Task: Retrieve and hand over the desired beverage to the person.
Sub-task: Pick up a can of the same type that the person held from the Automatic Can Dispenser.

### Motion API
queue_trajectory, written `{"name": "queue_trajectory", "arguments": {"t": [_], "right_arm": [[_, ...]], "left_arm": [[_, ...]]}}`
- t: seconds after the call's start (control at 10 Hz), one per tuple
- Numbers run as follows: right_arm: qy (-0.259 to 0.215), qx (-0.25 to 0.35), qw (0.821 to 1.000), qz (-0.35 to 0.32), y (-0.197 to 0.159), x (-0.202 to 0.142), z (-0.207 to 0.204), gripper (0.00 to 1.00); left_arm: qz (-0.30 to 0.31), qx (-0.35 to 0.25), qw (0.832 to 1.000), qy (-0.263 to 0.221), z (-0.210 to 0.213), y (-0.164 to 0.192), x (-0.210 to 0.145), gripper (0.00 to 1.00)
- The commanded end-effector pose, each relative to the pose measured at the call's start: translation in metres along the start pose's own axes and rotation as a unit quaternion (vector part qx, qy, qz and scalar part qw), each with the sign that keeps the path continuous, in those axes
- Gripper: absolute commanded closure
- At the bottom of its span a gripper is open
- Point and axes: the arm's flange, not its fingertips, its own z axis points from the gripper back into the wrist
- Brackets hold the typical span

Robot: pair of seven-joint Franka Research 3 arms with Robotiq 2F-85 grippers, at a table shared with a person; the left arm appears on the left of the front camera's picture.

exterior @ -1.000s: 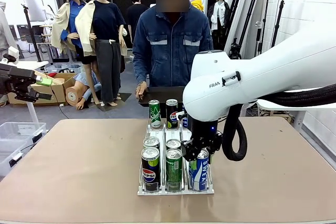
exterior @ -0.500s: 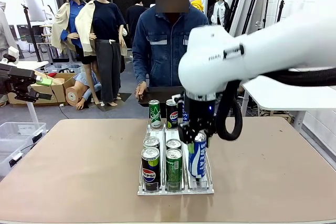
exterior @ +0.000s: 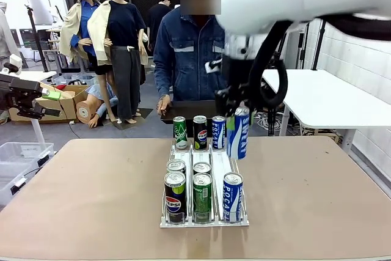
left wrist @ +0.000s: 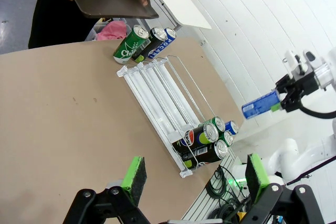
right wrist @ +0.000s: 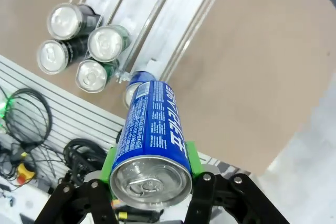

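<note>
Pads of the right gripper (exterior: 237, 114) clamp the blue can (exterior: 238, 134) near its top — high above the rack (exterior: 220, 162), probably to clear the other cans (exterior: 202, 197) (left gripper (left wrist: 191, 177) gapes wide).

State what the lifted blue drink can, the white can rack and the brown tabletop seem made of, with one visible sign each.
Blue drink can: likely aluminium, its bare top shines silver. White can rack: probably glossy plastic rails with thin wire dividers. Brown tabletop: matt, smooth board; material unclear.
</note>
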Motion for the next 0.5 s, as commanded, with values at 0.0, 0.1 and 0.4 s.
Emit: {"name": "queue_trajectory", "arguments": {"t": [0.0, 0.1, 0.4], "right_arm": [[-0.009, 0.005, 1.000, 0.008, -0.030, 0.008, 0.040, 1.00], [-0.017, -0.001, 1.000, -0.001, -0.050, 0.011, 0.058, 1.00], [-0.018, 0.011, 1.000, -0.018, -0.121, 0.013, 0.092, 1.00]], "left_arm": [[0.001, -0.002, 1.000, -0.003, 0.001, -0.001, 0.000, 0.00], [0.001, -0.002, 1.000, -0.003, 0.001, -0.001, 0.000, 0.00], [0.001, -0.002, 1.000, -0.003, 0.001, -0.001, 0.000, 0.00]]}}
